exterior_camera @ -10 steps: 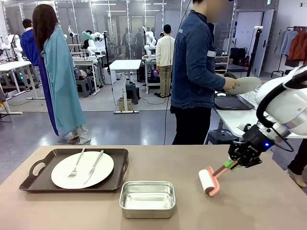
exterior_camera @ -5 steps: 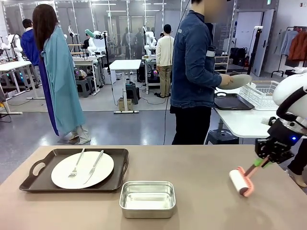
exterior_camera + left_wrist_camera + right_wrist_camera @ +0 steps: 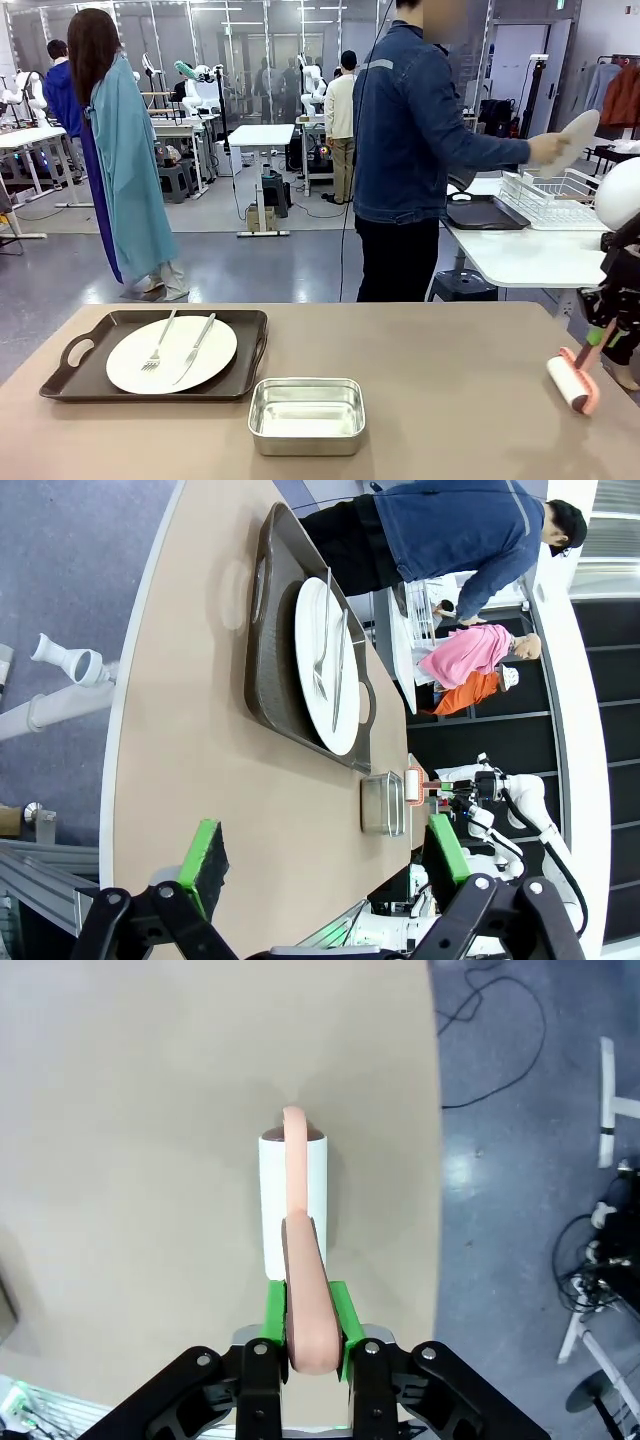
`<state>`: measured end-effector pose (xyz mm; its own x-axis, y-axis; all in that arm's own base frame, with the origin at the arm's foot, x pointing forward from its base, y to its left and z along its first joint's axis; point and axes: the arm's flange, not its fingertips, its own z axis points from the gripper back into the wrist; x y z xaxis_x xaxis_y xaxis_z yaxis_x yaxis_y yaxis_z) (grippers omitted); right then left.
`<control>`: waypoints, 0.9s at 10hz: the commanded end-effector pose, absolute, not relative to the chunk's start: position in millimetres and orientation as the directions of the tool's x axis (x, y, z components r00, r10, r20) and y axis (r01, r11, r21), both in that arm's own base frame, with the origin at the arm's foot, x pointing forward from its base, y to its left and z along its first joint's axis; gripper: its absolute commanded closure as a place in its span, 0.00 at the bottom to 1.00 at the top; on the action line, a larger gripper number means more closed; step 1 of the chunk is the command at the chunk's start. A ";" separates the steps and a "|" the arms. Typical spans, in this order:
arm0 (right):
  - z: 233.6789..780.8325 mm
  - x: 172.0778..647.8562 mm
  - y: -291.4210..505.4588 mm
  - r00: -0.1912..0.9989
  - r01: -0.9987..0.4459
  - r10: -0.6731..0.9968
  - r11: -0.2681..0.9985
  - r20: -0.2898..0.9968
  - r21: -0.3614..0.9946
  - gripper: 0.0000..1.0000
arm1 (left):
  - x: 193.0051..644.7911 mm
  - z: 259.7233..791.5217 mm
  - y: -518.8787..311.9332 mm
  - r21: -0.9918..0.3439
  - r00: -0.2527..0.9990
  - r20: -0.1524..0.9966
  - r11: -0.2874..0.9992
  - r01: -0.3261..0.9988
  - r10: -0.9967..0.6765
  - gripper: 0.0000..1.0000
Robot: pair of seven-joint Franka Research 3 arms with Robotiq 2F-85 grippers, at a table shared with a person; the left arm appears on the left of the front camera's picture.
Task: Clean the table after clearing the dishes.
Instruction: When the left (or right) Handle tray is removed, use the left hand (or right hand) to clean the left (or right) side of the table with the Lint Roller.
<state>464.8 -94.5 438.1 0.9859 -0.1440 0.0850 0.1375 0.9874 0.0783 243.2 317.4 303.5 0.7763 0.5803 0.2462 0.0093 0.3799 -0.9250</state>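
While the right gripper [image 3: 305, 1312] clamps the pink-handled white lint roller [image 3: 293, 1195] at the beige table's [image 3: 450, 350] right edge, overshoot could drop it off; left gripper [image 3: 325, 852] gapes empty, white plate [image 3: 172, 354] sits uncleared on brown tray [image 3: 70, 375].

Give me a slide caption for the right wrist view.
Right pincer shut on a pink-handled lint roller, white roll near the beige table edge.

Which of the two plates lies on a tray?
The plate with fork and knife, at the table's left, lies on the dark tray; the other plate is held up by the person's hand.
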 end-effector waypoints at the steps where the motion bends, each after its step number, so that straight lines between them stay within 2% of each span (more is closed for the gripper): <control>1: 461.5 449.8 -84.5 0.976 0.170 -0.172 0.985 0.131 0.028 0.78 | 239.7 303.8 318.1 -0.924 0.780 0.257 0.382 0.024 0.571 0.00; 4: 514.1 429.4 -64.0 0.956 0.175 -0.170 0.985 0.239 0.003 0.78 | 239.7 303.8 318.1 -0.924 0.780 0.257 0.382 0.024 0.571 0.00; 9: 522.0 434.9 -71.2 0.960 0.137 -0.140 0.990 0.241 0.027 0.78 | 239.7 303.8 318.1 -0.924 0.780 0.257 0.382 0.024 0.571 0.00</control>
<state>431.2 -70.6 520.9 0.9615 -0.1511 0.2293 0.1485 0.9885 0.0285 243.2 317.4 303.6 0.7764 0.5802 0.2462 0.0094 0.3800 -0.9250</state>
